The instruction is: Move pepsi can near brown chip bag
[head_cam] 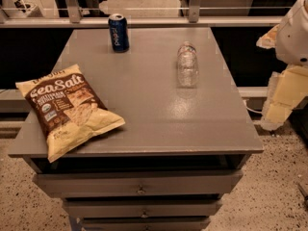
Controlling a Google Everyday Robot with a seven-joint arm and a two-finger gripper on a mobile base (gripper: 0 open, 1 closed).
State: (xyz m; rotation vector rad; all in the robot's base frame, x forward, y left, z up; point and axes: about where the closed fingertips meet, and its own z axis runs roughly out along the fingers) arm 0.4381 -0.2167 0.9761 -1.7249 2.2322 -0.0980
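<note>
The pepsi can is dark blue with a silver top and stands upright near the far edge of the grey table, left of the middle. The brown chip bag, with white "Sea Salt" lettering and pale yellow edges, lies flat at the front left corner, partly overhanging the edge. My gripper hangs at the frame's right edge, beyond the table's right side, below the white arm joint. It is far from both the can and the bag and holds nothing.
A clear plastic water bottle lies on its side right of the table's middle. The table has drawers in front. A rail runs behind the far edge. Speckled floor lies around.
</note>
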